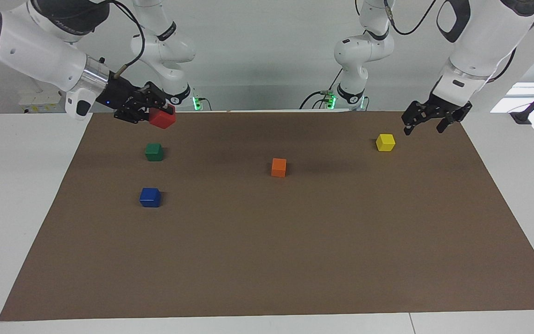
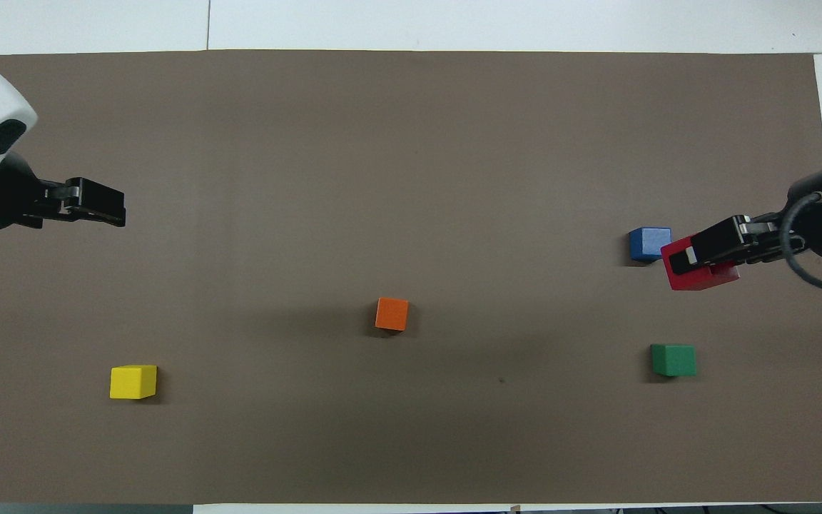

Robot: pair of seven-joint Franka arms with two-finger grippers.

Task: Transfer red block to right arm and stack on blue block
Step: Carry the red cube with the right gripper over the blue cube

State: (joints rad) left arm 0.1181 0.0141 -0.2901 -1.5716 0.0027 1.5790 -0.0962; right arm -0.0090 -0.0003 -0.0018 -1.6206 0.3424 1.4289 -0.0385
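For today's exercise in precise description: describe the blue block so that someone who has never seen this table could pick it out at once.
Start at the brown mat and go to the right arm's end of the table, where two cubes lie close together. The blue block is the one farther from the robots. Its neighbour, the green block, matches it in size, so the deep blue colour decides.
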